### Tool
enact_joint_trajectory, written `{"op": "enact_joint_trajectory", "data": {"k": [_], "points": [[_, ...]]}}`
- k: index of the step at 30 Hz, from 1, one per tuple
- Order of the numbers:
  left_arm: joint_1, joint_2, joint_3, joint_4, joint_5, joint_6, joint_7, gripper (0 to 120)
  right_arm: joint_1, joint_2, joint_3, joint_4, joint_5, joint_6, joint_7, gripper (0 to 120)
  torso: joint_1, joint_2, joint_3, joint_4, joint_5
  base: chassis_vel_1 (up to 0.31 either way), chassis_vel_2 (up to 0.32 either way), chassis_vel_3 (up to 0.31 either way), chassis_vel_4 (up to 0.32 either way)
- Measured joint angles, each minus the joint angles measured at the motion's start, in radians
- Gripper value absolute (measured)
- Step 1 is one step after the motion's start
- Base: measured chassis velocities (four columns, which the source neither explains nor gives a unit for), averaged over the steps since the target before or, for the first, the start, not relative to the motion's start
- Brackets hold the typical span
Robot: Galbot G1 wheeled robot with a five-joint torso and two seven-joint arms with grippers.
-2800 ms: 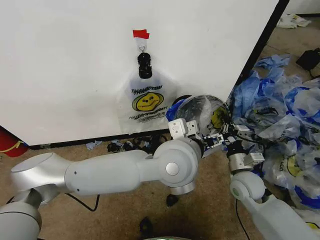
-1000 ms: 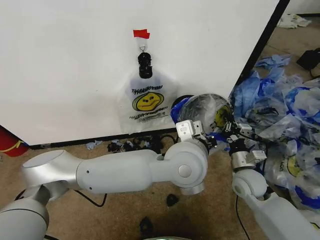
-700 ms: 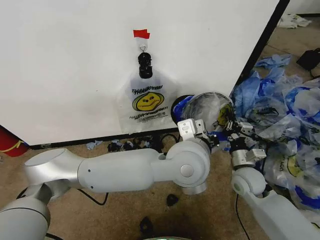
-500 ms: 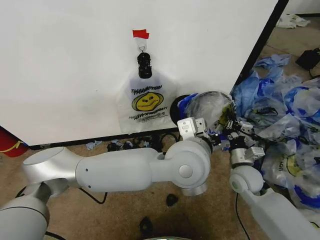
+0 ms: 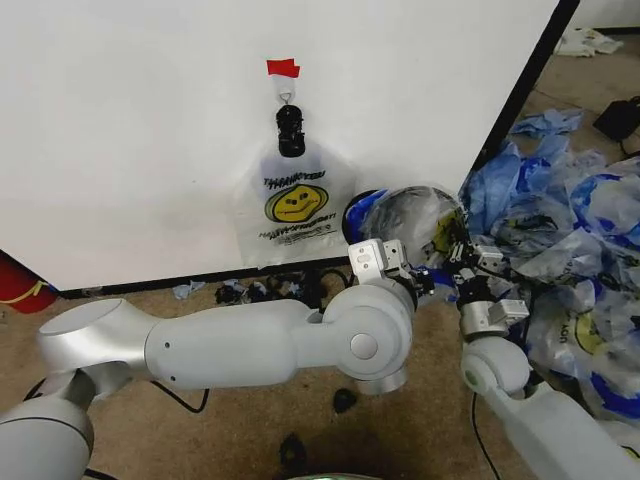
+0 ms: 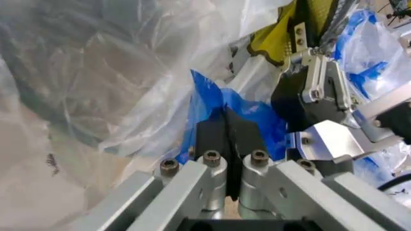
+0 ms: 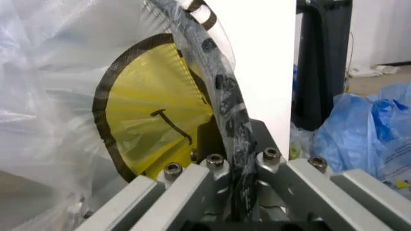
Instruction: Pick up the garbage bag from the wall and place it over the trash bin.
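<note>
Head view: a thin, crinkled, translucent garbage bag [image 5: 412,215] with a yellow smiley face and blue handles is stretched over the small black wire-mesh trash bin [image 5: 360,212], which stands on the floor just beside the white wall [image 5: 130,130]. The left gripper [image 5: 418,278] is clenched on a blue handle of the bag at the bin's near edge; the right gripper [image 5: 452,268], just beside it, is clenched on the printed plastic. Another smiley bag [image 5: 292,205] hangs from a black clip [image 5: 290,130] under red tape [image 5: 282,68] on the wall. Brown carpet [image 5: 240,420] covers the floor, and a heap of bluish plastic bags [image 5: 570,230] lies to the right.
</note>
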Motion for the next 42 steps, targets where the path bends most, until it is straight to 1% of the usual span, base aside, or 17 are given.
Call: {"op": "enact_joint_trajectory", "data": {"k": [6,9,11,13,23,26,31,36,42], "points": [[0.007,-0.005,0.007,0.001,0.006,0.002,0.000,0,-0.021,-0.006,0.001,0.029,-0.006,-0.016,0.026,0,0.000,0.000,0.000,-0.0003,0.0000,0.000,0.000,0.000,0.000],[0.009,-0.006,0.008,0.001,0.008,0.002,0.000,0,-0.036,0.000,-0.003,0.038,-0.009,-0.017,0.031,0,0.000,0.000,0.000,-0.0008,0.0001,0.000,0.000,0.000,0.000],[0.009,-0.005,0.009,0.000,0.009,0.003,0.000,0,-0.045,0.002,-0.004,0.044,-0.011,-0.019,0.036,0,0.000,0.000,0.000,-0.0016,0.0000,0.000,0.000,0.000,0.000],[0.009,-0.004,0.009,-0.001,0.010,0.003,0.000,0,-0.048,0.002,-0.005,0.047,-0.013,-0.019,0.037,0,0.000,0.000,0.000,-0.0018,0.0001,0.000,0.000,0.000,0.000],[0.013,0.002,0.005,-0.016,0.008,0.002,0.000,0,-0.055,-0.005,-0.009,0.060,-0.012,-0.039,0.071,0,0.000,0.000,0.000,-0.0016,-0.0001,0.000,0.000,0.000,0.000],[0.014,0.006,0.004,-0.025,0.005,0.002,0.001,0,-0.059,-0.004,-0.015,0.065,-0.012,-0.051,0.096,0,0.000,0.000,0.000,-0.0017,0.0000,0.000,0.000,0.000,0.000],[0.015,0.017,0.004,-0.046,0.000,0.001,0.004,0,-0.060,-0.004,-0.031,0.083,0.016,-0.100,0.204,0,0.000,0.000,0.000,-0.0016,-0.0001,0.000,0.000,0.000,0.000],[0.022,0.027,0.004,-0.067,-0.009,-0.003,0.023,0,-0.058,0.005,-0.043,0.085,0.023,-0.113,0.255,0,0.000,0.000,0.000,-0.0018,-0.0001,0.000,0.000,0.000,0.000],[0.033,0.048,0.002,-0.115,-0.024,-0.009,0.063,0,-0.046,0.012,-0.045,0.084,0.048,-0.123,0.300,0,0.000,0.000,0.000,-0.0016,-0.0001,0.000,0.000,0.000,0.000]]}}
